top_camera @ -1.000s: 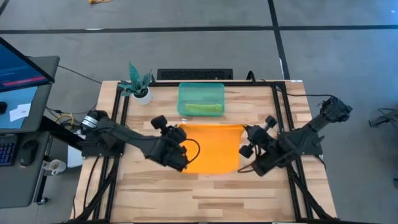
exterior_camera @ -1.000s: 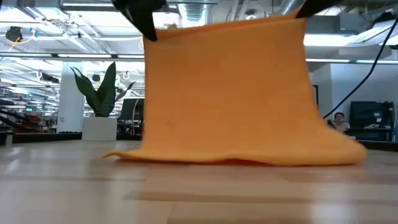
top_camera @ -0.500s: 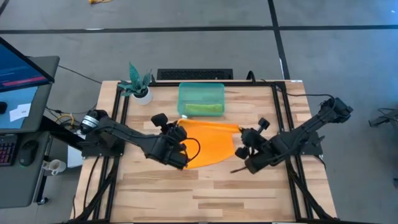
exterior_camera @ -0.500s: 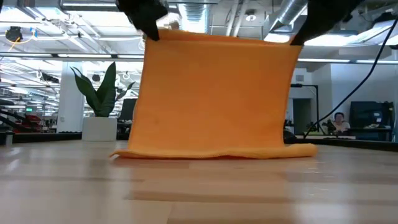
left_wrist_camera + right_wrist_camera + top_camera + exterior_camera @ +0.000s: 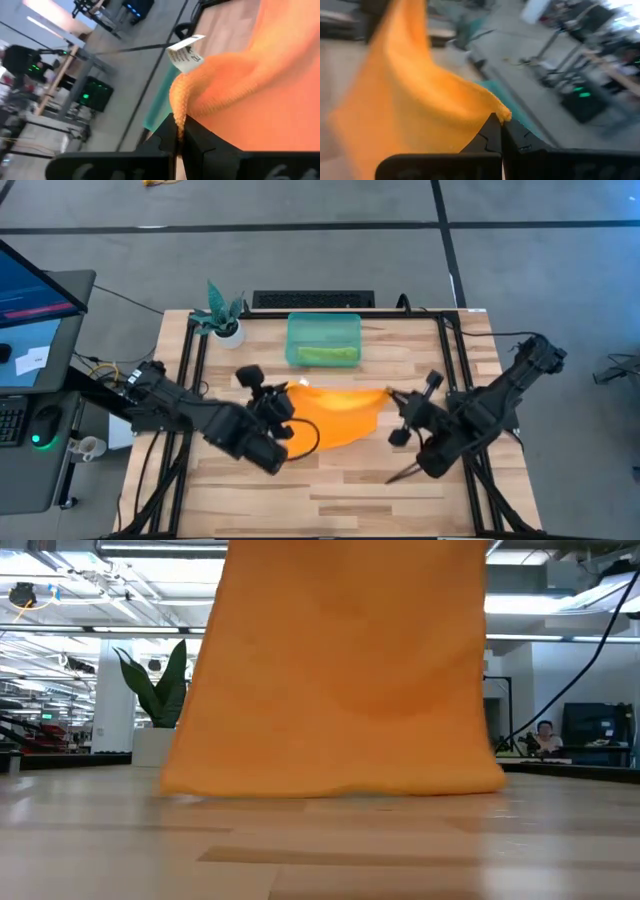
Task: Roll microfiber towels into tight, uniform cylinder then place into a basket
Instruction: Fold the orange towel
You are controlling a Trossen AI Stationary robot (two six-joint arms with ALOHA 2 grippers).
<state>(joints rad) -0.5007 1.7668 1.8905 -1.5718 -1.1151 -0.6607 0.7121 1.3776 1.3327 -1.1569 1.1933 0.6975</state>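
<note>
- The pale wooden plank table (image 5: 330, 480) carries everything, with both dark arms reaching in toward its middle from the two sides.
- The bright orange microfiber towel (image 5: 335, 412) hangs between the two grippers above the table's centre, just in front of the basket. It sags in the middle, and in the low view its lower edge (image 5: 335, 785) meets or nearly meets the wood. Held up by two top corners like this, it is probably being spread so it can be laid flat for rolling.
- The left arm stretches across from the table's left edge with its wrist turned toward the centre. The left gripper (image 5: 178, 131) has its jaws clenched on one top corner of the orange towel, beside a small white label (image 5: 186, 54).
- The right arm comes in from the right edge, bent at the elbow, mirroring the left. The right gripper (image 5: 499, 131) is likewise pinched tight on the opposite corner of the orange towel.
- The small rectangular translucent teal-green plastic basket (image 5: 323, 325) sits near the far edge, apart from both grippers.
- A lime green rolled towel (image 5: 327, 355) already lies inside the basket, so by the look of it one half of the job is done.
- A small white pot with a teal plant (image 5: 224, 318) stands just left of the basket, out of the way.
</note>
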